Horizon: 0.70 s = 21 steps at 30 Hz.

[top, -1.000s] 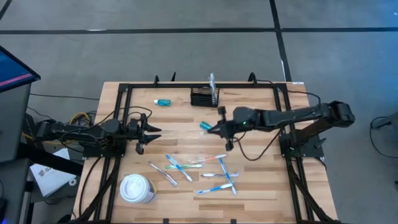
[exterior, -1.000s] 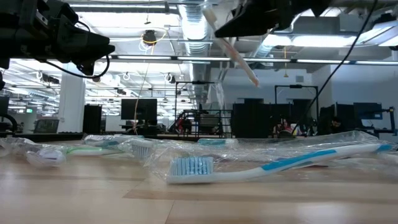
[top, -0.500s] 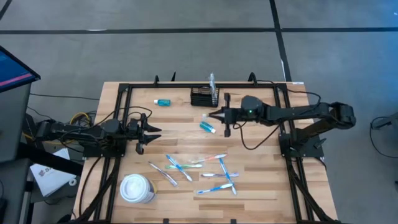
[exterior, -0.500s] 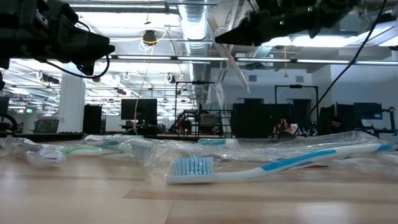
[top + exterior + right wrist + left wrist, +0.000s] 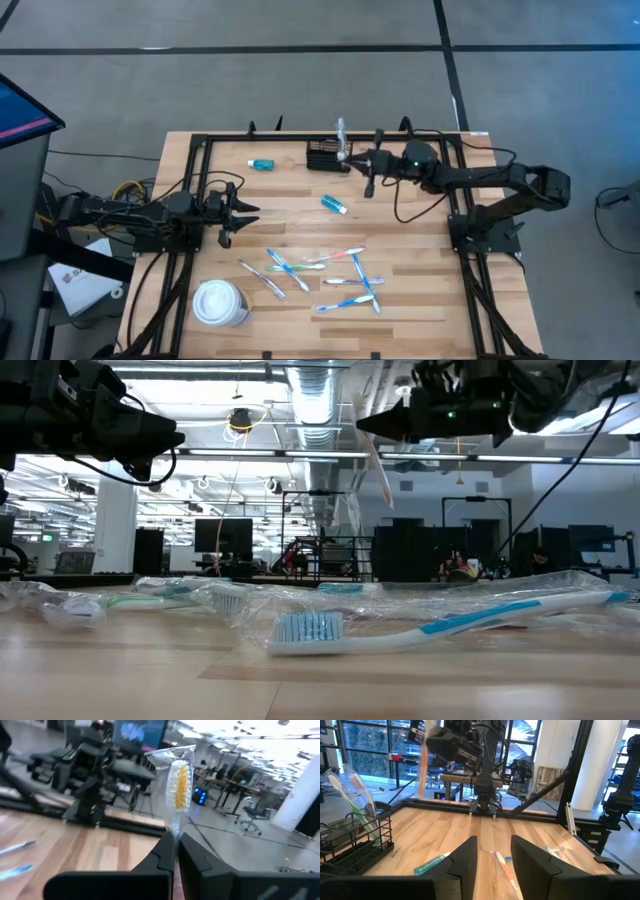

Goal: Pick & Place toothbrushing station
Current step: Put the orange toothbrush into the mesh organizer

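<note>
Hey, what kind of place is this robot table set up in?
Probably a robotics lab in an open-plan office or workshop. Exposed silver ceiling ducts run overhead, rows of dark computer monitors fill the background, and the light wooden table sits on grey carpet inside a black metal frame.

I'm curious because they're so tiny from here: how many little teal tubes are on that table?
2. One teal tube lies left of the black wire organiser; the other lies mid-table, nearer the loose toothbrushes.

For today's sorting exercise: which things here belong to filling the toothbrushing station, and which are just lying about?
Job in hand: toothbrushing station; wrapped toothbrush in the right gripper; loose toothbrushes; toothpaste tube.

Lying about: white lidded cup; small teal bottle. The left gripper waits aside.
</note>
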Tool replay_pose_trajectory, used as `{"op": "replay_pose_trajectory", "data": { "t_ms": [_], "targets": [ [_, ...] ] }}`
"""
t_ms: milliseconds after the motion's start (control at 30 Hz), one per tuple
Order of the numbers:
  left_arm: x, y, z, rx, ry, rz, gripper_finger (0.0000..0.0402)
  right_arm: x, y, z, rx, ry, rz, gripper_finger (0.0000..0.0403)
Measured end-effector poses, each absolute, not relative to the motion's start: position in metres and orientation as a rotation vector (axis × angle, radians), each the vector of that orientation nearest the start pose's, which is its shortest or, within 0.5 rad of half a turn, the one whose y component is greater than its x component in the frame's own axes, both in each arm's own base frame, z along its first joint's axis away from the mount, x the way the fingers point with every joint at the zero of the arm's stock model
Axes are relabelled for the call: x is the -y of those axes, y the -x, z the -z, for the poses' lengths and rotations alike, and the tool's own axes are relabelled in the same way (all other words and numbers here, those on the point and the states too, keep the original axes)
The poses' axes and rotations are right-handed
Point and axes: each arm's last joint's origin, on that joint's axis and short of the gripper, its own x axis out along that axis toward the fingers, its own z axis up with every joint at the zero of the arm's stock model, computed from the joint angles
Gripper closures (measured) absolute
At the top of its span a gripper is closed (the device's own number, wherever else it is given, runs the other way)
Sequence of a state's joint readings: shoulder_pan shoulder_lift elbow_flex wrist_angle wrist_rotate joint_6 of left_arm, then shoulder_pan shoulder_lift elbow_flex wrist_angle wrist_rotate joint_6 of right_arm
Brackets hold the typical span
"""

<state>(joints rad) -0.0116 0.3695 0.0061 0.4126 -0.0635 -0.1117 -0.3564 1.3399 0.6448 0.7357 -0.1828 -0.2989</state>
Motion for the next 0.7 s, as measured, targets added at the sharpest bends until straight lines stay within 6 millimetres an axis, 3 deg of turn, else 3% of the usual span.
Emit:
{"op": "replay_pose_trajectory", "data": {
  "t_ms": [367,700],
  "targets": [
    [0.000,-0.121,-0.173,0.052,0.113,-0.049,0.0289,0.112,-0.241,-0.247,0.203,0.240,0.286,0.0403],
    [0.000,-0.121,-0.173,0.052,0.112,-0.049,0.0289,0.135,-0.241,-0.237,0.275,0.191,0.345,0.0403]
  ]
}}
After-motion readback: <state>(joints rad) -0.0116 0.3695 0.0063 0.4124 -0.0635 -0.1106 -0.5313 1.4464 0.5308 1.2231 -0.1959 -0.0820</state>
